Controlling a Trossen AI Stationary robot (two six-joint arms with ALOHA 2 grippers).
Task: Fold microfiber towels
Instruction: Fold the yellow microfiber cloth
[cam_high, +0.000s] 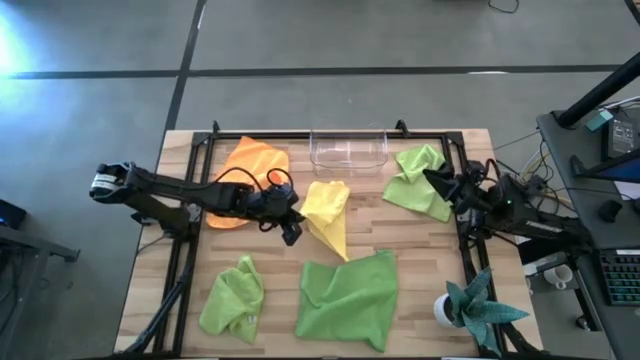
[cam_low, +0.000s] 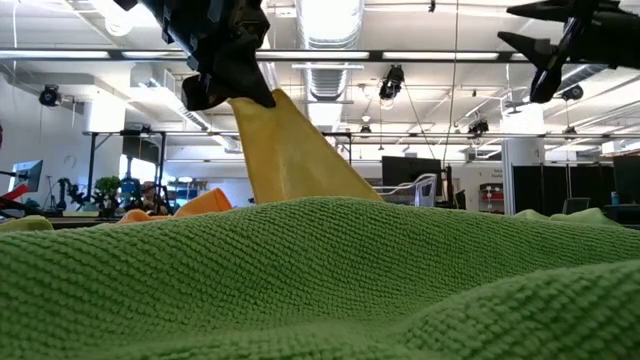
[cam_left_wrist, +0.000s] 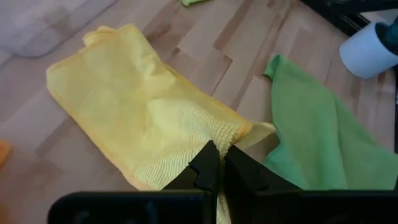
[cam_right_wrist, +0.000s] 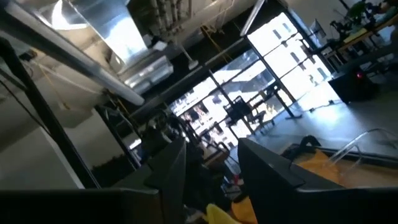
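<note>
Pinching the yellow towel (cam_high: 327, 217) by one corner, the left gripper (cam_high: 291, 232) was clenched on the waffle-weave cloth, lifting that corner so it hung as a cone just in front of the clear bin (cam_high: 348, 149). The orange towel (cam_high: 250, 172) lay crumpled left of the bin, one lime towel (cam_high: 415, 181) bunched to its right. Farther in front of the bin, a flatter green towel (cam_high: 349, 298) and a crumpled one (cam_high: 233, 298) rested on the wood-plank table (cam_high: 420, 270). The right gripper (cam_high: 436, 184) hovered over the right-hand lime towel, fingers apart, grasping nothing. A spiky teal plant (cam_high: 478, 310) stood at the near right corner. No writing was readable.
</note>
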